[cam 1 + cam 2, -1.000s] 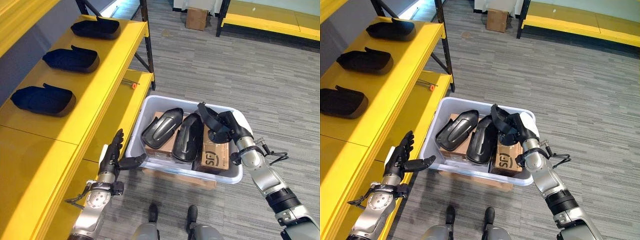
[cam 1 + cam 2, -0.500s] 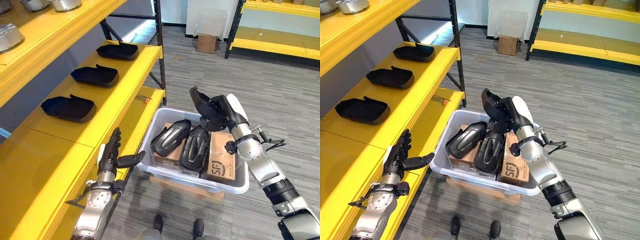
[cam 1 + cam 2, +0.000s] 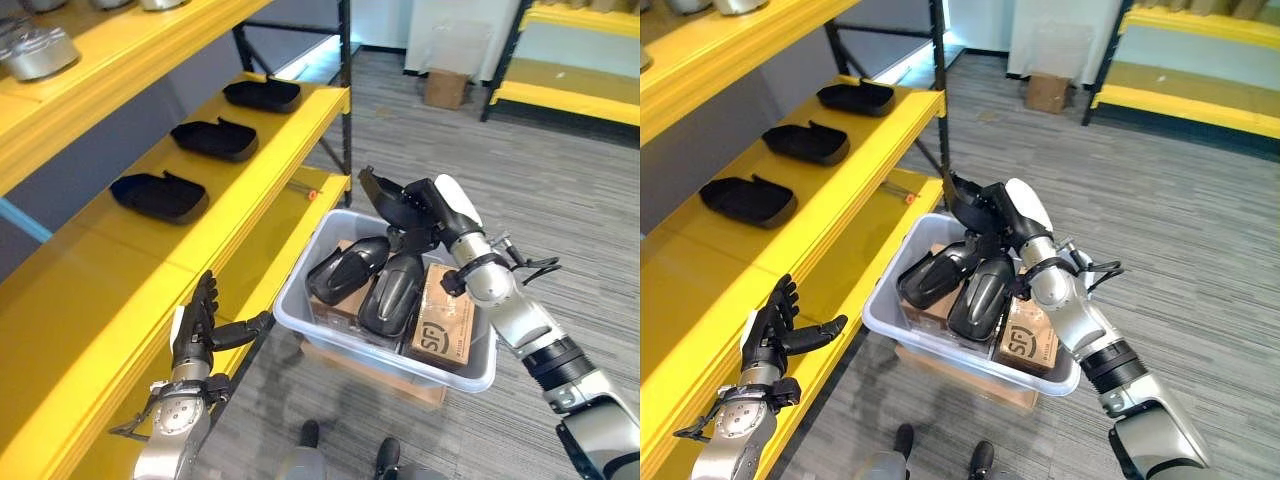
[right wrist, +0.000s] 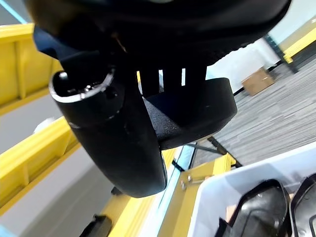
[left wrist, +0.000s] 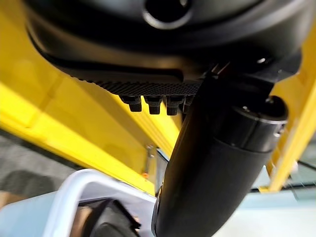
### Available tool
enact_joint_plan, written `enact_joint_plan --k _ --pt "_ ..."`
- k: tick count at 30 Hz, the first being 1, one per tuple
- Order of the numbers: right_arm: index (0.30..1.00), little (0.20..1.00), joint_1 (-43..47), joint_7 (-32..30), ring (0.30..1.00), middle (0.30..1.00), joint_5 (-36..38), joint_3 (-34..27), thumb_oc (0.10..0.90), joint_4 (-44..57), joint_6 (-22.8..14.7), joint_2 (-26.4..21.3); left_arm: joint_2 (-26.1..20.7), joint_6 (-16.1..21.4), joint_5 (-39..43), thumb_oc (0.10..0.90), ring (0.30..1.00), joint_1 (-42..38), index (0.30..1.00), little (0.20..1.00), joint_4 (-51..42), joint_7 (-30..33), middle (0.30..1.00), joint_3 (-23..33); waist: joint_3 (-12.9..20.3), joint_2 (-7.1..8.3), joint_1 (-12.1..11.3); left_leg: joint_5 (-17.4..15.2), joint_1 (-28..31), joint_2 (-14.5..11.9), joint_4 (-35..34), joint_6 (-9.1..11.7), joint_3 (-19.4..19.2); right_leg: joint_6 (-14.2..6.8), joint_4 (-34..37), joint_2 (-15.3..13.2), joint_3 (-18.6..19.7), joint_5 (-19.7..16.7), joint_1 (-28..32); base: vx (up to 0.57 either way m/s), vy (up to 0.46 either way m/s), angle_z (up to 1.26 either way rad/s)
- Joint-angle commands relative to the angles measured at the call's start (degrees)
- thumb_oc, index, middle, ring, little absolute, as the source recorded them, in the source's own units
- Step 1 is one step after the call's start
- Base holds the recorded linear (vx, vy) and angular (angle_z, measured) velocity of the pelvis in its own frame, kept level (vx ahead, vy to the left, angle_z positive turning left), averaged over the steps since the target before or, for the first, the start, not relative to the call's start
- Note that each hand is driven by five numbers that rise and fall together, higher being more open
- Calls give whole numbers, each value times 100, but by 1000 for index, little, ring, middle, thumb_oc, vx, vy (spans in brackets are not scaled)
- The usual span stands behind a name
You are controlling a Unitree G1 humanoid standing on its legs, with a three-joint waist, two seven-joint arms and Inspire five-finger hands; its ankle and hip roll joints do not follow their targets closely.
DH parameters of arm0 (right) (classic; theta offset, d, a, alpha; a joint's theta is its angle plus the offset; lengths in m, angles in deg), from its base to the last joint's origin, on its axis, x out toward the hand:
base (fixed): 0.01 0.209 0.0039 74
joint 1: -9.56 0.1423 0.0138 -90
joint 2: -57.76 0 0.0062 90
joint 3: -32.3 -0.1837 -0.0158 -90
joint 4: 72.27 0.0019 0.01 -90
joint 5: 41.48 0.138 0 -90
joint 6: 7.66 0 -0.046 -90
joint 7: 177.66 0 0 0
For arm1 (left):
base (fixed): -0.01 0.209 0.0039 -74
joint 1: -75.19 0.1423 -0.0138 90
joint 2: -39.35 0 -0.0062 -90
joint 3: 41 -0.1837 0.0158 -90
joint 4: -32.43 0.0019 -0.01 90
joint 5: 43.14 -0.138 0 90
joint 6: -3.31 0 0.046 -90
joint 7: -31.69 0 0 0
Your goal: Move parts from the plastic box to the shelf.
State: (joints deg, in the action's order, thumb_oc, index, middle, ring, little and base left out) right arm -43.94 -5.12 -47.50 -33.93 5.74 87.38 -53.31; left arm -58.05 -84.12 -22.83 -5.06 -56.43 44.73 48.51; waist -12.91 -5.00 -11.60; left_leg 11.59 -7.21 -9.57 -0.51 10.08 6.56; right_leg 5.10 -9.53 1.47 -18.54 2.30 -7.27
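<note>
A black part (image 3: 385, 197), clasped in the right hand (image 3: 432, 207), has risen clear above the box (image 3: 300, 303) since a second ago. Two parts (image 3: 372, 278) remain inside. The left hand (image 3: 195, 333), fingers spread and empty, hovers beside the shelf (image 3: 120, 270) edge.

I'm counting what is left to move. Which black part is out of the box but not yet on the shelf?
The black part gripped in the right hand, held above the plastic box. Two others lie inside the box; three sit on the yellow shelf.
</note>
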Motion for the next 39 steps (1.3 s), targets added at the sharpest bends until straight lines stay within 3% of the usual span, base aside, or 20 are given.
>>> enact_joint_plan --k 1,5,7,11,12,13,15,22,28,35,36,37,38,39 --pt "300 300 1072 -402 300 300 114 -68 400 378 -796 36 -271 743 140 900 1000 -390 1000 1000 -563 -74 1000 -5 431 352 49 665 -174 -366 238 44 -589 -831 774 -715 165 100 460 -152 -131 103" --pt "300 300 1058 -462 300 300 60 -54 400 382 -800 143 -182 789 185 900 1000 -388 1000 1000 -529 -106 1000 20 534 374 109 550 92 -576 705 77 -918 -829 1028 -810 -185 -71 325 -145 -60 74" --pt "300 300 992 -525 300 300 -86 -99 400 398 -789 170 -41 790 196 900 1000 -316 1000 1000 -498 -97 1000 11 615 272 217 594 385 -745 800 168 -1142 -829 1020 -867 -518 -17 434 -18 -12 72" --pt "300 300 818 -554 300 300 -258 -184 400 453 -744 110 23 763 176 900 1000 -334 1000 1000 -469 -153 1000 -97 663 85 392 553 610 -812 721 242 -1612 -814 903 -959 -923 54 670 -4 35 99" --pt "300 300 756 -564 300 300 -243 -232 400 455 -747 96 -17 773 123 900 1000 -352 1000 1000 -479 -174 1000 -115 645 50 415 432 651 -784 720 235 -1672 -817 837 -1001 -1015 81 731 66 53 102" --pt "300 300 619 -592 300 300 -252 -372 400 534 -756 67 -60 760 73 900 1000 -378 1000 1000 -516 -189 1000 -160 704 -1 493 -45 863 -764 423 189 -1953 -899 650 -1055 -1093 264 844 75 63 87" --pt "300 300 361 -645 300 300 -325 -535 400 548 -740 168 -27 737 45 900 1000 -429 1000 1000 -483 -173 1000 -240 751 -12 559 -354 1061 -812 152 117 -2314 -925 453 -1157 -1319 285 940 88 183 148" --pt "300 300 317 -606 300 300 -572 -665 400 924 -808 150 -112 736 -193 900 1000 -327 1000 1000 -674 -114 1000 -106 898 370 276 -1001 1120 -366 78 -217 -2172 -1191 421 -1594 -1442 -84 1065 37 184 28" --pt "300 300 442 -613 300 300 -685 -673 400 1031 -791 150 -237 755 -294 900 1000 -446 1000 1000 -772 -8 1000 -63 933 662 85 -1299 971 49 162 -438 -1857 -1421 381 -1956 -1506 -348 1138 16 186 12" --pt "300 300 640 -651 300 300 -802 -604 400 937 -741 282 -374 775 -397 900 1000 -512 1000 1000 -866 126 1000 65 904 844 -193 -1640 845 671 287 -818 -1522 -1653 -63 -2565 -1599 -694 1151 45 228 47" --pt "300 300 643 -646 300 300 -842 -595 400 931 -727 290 -376 782 -387 900 1000 -504 1000 1000 -894 136 1000 90 877 877 -193 -1702 859 757 316 -878 -1516 -1681 -269 -2688 -1538 -743 1093 99 327 37" --pt "300 300 658 -669 300 300 -911 -566 400 948 -710 316 -418 799 -402 900 1000 -537 1000 1000 -897 182 1000 84 798 866 -197 -1786 914 933 364 -1007 -1399 -1745 -770 -2919 -1287 -1163 959 67 226 40" --pt "300 300 662 -670 300 300 -914 -566 400 948 -709 319 -419 798 -403 900 1000 -539 1000 1000 -898 183 1000 88 785 893 -206 -1797 916 980 369 -1037 -1415 -1785 -830 -2983 -1237 -1167 919 29 342 77" --pt "300 300 630 -684 300 300 -983 -556 400 955 -682 271 -465 806 -378 900 1000 -638 1000 1000 -882 184 1000 -10 680 840 -123 -1712 868 1159 474 -1194 -1253 -1628 -1334 -3100 -770 -1578 725 14 309 97"
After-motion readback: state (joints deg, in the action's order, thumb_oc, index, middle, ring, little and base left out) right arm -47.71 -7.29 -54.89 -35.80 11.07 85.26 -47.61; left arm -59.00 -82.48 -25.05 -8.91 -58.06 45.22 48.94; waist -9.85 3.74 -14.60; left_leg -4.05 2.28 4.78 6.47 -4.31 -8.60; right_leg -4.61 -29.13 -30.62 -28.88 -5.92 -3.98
